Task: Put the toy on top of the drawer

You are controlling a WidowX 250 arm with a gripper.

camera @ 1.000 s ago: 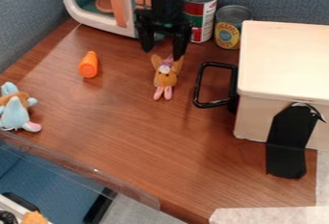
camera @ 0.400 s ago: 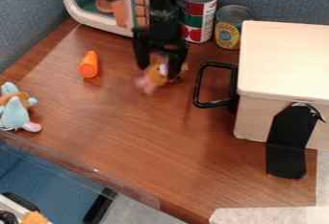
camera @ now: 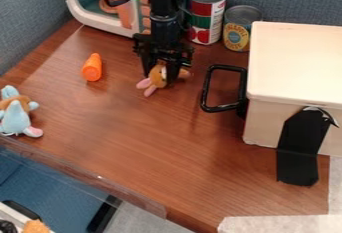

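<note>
My gripper is at the upper middle of the camera view, its fingers on either side of the small brown toy and shut on it. The toy's pink feet stick out to the lower left, low over the wooden table; part of its body is hidden behind the fingers. To the right stands the drawer, a cream box with a flat top and a black handle on its left side. The toy is left of that handle, apart from it.
An orange carrot-like piece lies left of the gripper, and a blue plush toy sits at the left edge. Behind are a toy microwave, a red-and-green can and a yellow-labelled can. Black tape hangs down the drawer's front.
My gripper has come down around the brown toy and its fingers have drawn closer together. The toy has turned, its feet swinging to the left.
</note>
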